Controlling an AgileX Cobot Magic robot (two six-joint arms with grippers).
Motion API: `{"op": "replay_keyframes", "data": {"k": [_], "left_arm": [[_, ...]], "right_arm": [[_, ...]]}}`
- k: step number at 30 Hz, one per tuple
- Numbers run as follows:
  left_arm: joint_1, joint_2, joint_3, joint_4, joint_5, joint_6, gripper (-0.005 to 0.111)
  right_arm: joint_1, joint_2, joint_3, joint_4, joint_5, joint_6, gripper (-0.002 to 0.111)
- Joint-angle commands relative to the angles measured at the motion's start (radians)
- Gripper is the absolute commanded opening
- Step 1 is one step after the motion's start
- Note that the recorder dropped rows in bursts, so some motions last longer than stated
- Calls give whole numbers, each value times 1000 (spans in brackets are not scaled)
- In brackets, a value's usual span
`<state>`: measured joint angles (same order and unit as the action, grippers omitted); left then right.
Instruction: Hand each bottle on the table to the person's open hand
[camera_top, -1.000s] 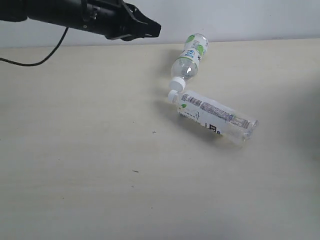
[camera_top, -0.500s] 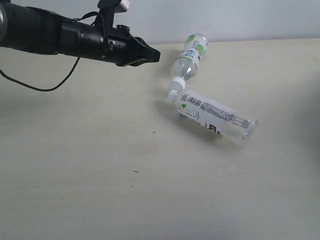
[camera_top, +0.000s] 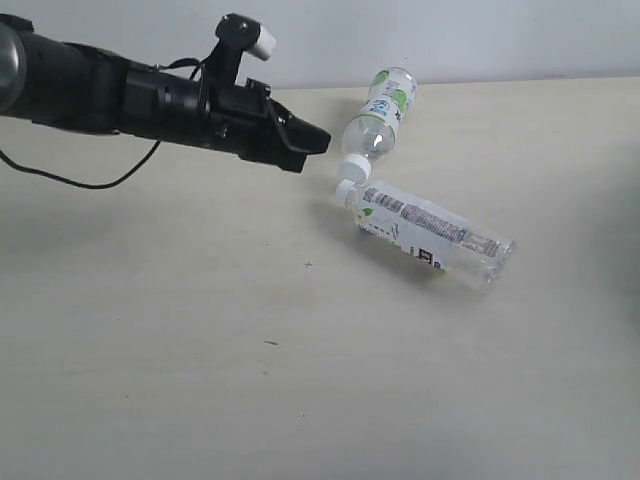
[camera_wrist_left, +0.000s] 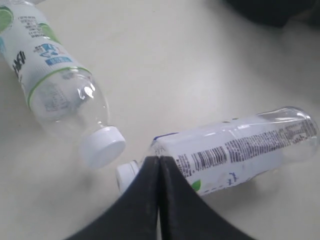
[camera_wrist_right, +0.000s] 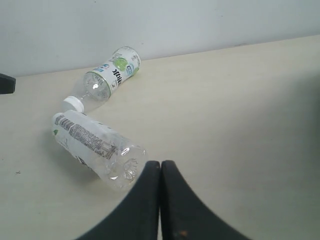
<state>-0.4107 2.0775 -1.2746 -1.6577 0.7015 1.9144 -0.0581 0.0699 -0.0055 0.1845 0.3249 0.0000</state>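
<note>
Two clear white-capped bottles lie on the pale table, caps nearly touching. The green-and-white-label bottle lies at the back. The white barcode-label bottle lies in front of it. My left gripper is shut and empty, hovering just left of the two caps. My right gripper is shut and empty, near the barcode bottle's base; it is outside the exterior view. No hand, red-label bottle or floral bottle is in view.
A black cable trails from the left arm over the table's left side. A pale wall runs behind the table's far edge. Tiny dark specks dot the tabletop.
My left arm has come down and reached rightward, bringing its shut gripper close to the bottle caps. The bottles have not moved.
</note>
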Motion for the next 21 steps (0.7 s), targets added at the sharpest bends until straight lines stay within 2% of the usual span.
{"op": "replay_keyframes", "data": {"k": [1,10,12,15,21], "left_arm": [[4,-3,49,-87,18,172,0],[2,-7,39,-87,55,170,0],[9,-21,39,-16,55,159,0],[31,-44,39,-6,70,101,0],[86,-70,44,-21,313,99,0]], "right_arm": [[1,-1,5,-1,-12,0,0],[1,-1,5,-1,-12,0,0],[1,-1,5,-1,-12,0,0],[1,-1,5,-1,-12,0,0],[1,-1,5,-1,-12,0,0]]}}
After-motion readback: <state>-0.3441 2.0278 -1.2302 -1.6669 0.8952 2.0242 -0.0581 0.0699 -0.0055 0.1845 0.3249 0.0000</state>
